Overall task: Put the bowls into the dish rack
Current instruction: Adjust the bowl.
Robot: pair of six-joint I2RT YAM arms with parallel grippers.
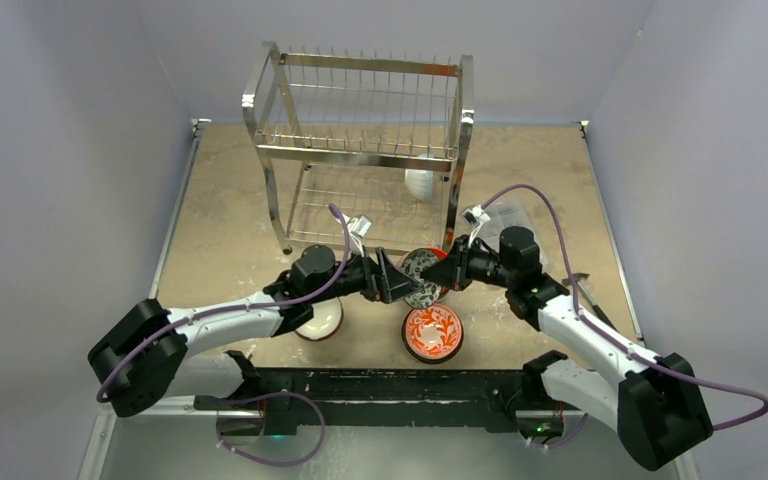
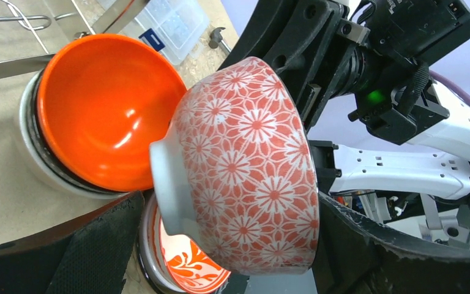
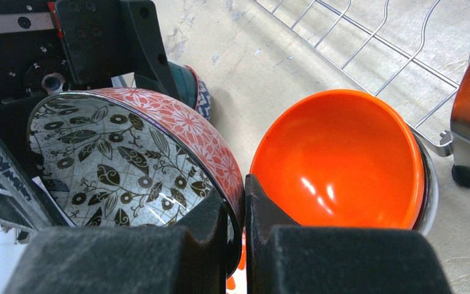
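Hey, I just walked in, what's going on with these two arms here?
The right gripper is pinching the rim of a red-and-white floral bowl, held on its side between the two arms. The left gripper stands wide open around that bowl, apparently for a handover. An orange bowl sits in a stack nearby. The dish rack holds one white bowl on its lower shelf.

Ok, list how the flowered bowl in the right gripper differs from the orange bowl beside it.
The flowered bowl has red-and-white flowers outside and grey leaves inside; the orange bowl is plain orange inside. The flowered bowl is pinched at its rim by the right gripper, tipped on its side; the orange bowl sits tilted, nested in other bowls on the table. Both are round and outside the dish rack.
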